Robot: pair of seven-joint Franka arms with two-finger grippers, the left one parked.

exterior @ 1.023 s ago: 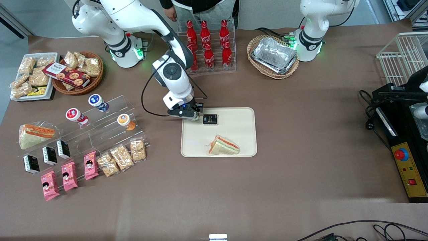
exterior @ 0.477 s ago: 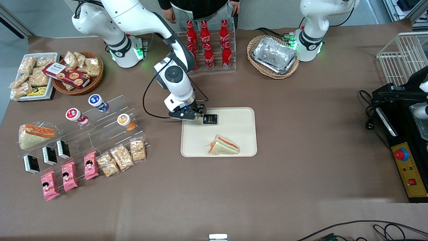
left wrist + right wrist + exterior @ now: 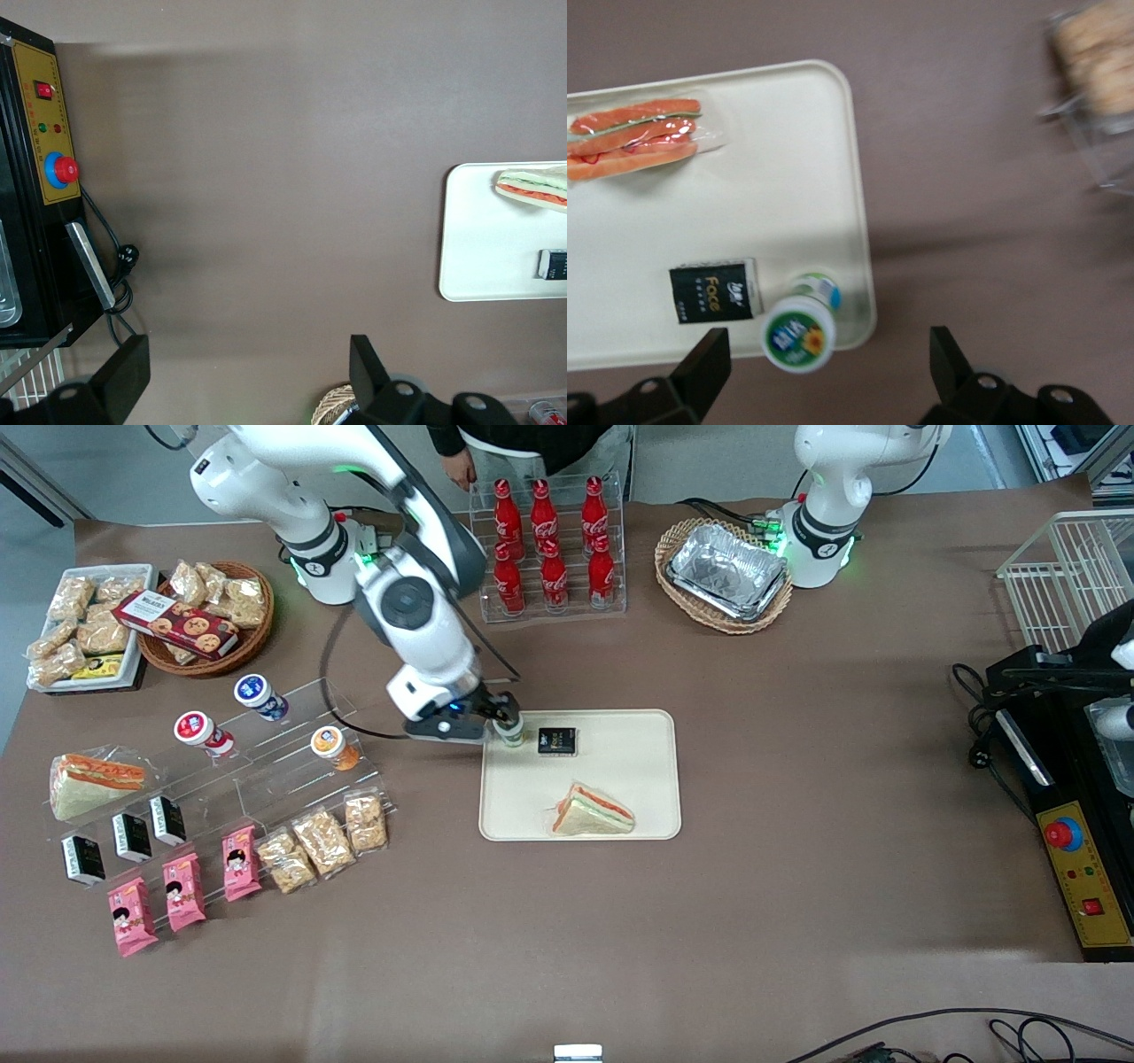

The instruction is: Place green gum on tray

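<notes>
One tray lies just below the gripper, whose fingers stand spread apart, holding nothing. One sandwich and one black packet rest on it. One green gum stands upright at the tray's corner rim, directly beneath the gripper; a sideways brush from a finger could probably topple it off the edge.

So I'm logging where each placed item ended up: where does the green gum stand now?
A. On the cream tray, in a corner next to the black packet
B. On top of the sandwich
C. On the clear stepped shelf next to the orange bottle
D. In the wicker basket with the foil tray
A: the green gum stands upright on the tray beside the black packet, and the open gripper no longer holds it.
</notes>
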